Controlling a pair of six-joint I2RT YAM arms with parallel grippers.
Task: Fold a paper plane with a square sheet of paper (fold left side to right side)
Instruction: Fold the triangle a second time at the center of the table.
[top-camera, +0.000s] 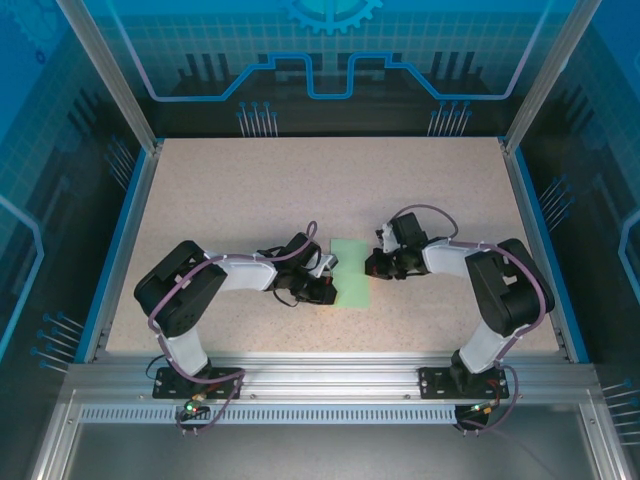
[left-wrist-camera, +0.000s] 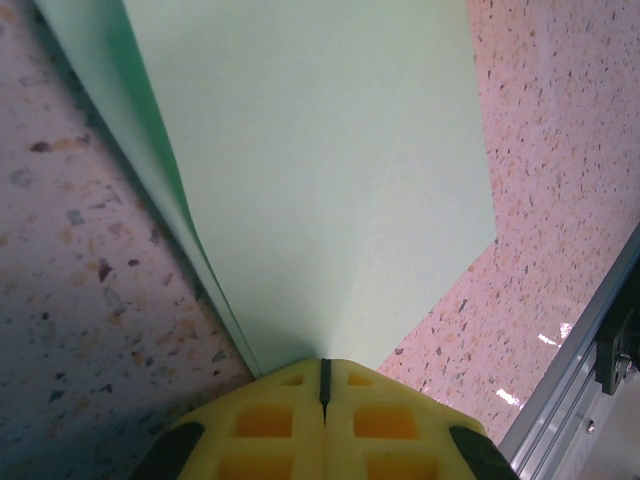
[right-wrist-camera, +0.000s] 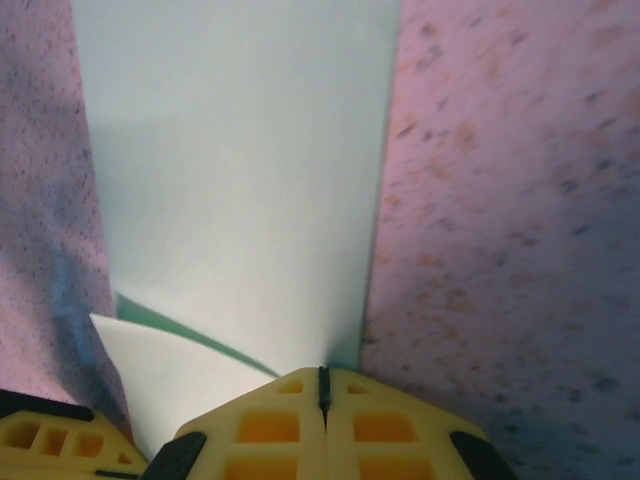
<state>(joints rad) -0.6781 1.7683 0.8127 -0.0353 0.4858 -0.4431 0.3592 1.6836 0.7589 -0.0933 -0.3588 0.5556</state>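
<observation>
The square sheet of paper lies on the speckled table directly between the two grippers, each meeting it at its fingertips. From above it reads as a narrow upright strip and not a full square, so the left-over-right fold looks made or nearly made (I cannot tell whether the crease is pressed flat). The left gripper has its yellow fingers pressed tight together, and a corner of the sheet runs right into their tips, so it appears to be pinching that corner; to the left ahead of it the paper's edge stands up off the table, with a darker green underside showing. The right gripper is also closed, its tips at the sheet's near edge; whether it pinches or merely pins the paper I cannot tell. No pointed nose or wing folds show, so by my reading most of the plane is yet to be folded.
</observation>
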